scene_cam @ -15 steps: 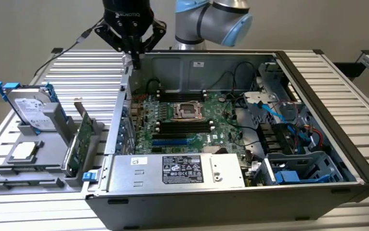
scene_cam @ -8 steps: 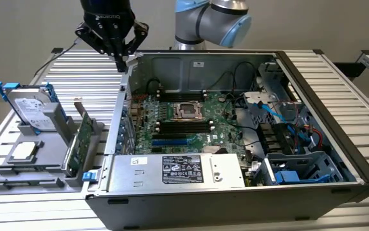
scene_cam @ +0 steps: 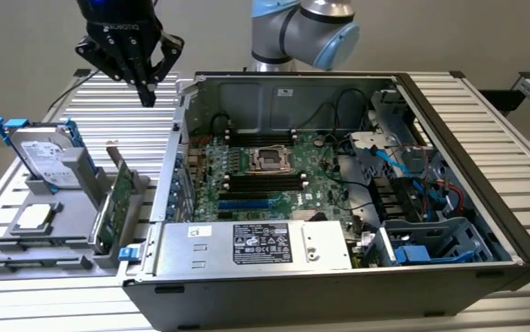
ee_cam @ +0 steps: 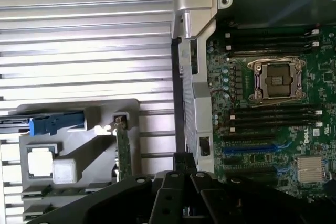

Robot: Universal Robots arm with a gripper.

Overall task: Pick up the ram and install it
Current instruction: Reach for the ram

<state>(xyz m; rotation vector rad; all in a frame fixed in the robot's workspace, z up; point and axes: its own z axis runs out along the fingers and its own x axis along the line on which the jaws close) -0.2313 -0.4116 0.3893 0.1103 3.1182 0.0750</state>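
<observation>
The ram [scene_cam: 105, 223] is a slim green board standing on edge in the grey holder [scene_cam: 34, 259] at the exterior view's left; from the wrist view it appears edge-on as a thin green strip [ee_cam: 123, 153]. A taller green card [scene_cam: 124, 183] with a metal bracket stands right beside it. My gripper [scene_cam: 146, 95] hangs high above the slatted table, behind the holder and left of the open computer case [scene_cam: 339, 290]. Its black fingers are shut with nothing between them, and in the wrist view the gripper [ee_cam: 181, 162] is over the case wall. Black memory slots [scene_cam: 265, 181] lie on the motherboard [ee_cam: 273, 114].
The holder also carries a hard drive [scene_cam: 46, 162] in a blue-clipped bracket and a processor chip [scene_cam: 32, 216]. Inside the case are the processor socket [scene_cam: 272, 158], a power supply [scene_cam: 256, 243], blue cables [scene_cam: 403, 166] and a drive cage [scene_cam: 427, 242]. The case's left wall [scene_cam: 174, 159] stands between holder and motherboard.
</observation>
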